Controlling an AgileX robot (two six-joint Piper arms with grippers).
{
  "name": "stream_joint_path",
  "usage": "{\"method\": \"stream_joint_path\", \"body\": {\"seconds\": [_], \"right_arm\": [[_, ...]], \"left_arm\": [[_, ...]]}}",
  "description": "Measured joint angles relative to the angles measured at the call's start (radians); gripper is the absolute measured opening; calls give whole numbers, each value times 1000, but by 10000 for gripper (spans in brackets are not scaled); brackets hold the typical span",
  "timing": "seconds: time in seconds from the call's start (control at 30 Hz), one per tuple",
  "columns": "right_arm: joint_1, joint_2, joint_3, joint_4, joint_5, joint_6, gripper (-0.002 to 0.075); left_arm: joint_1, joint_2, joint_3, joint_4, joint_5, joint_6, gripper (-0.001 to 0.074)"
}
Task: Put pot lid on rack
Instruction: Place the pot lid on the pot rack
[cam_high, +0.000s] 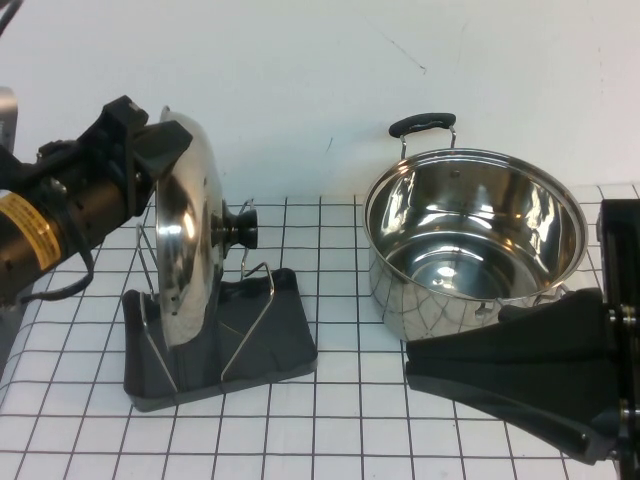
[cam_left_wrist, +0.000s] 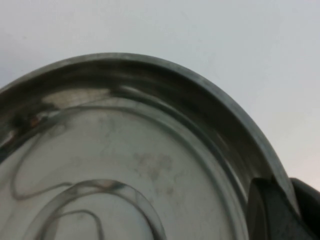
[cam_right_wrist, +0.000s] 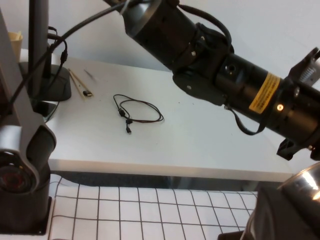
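A white gridded cloth (cam_high: 330, 420) covers the table, backed by a plain white wall. Open cloth is seen between the rack (cam_high: 215, 340) and the steel pot (cam_high: 470, 240). The pot lid (cam_high: 185, 235) is stood on edge in the rack's wires, its upper rim pinched by the left gripper (cam_high: 160, 150). The right gripper (cam_high: 500, 365) is parked low beside the pot; its fingers are shut on nothing.
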Motion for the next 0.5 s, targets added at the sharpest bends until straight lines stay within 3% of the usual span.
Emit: {"method": "stream_joint_path", "body": {"seconds": [0.5], "right_arm": [[0,0,2,-2,4,18,5]], "left_arm": [[0,79,0,-56,-10,10,15]]}}
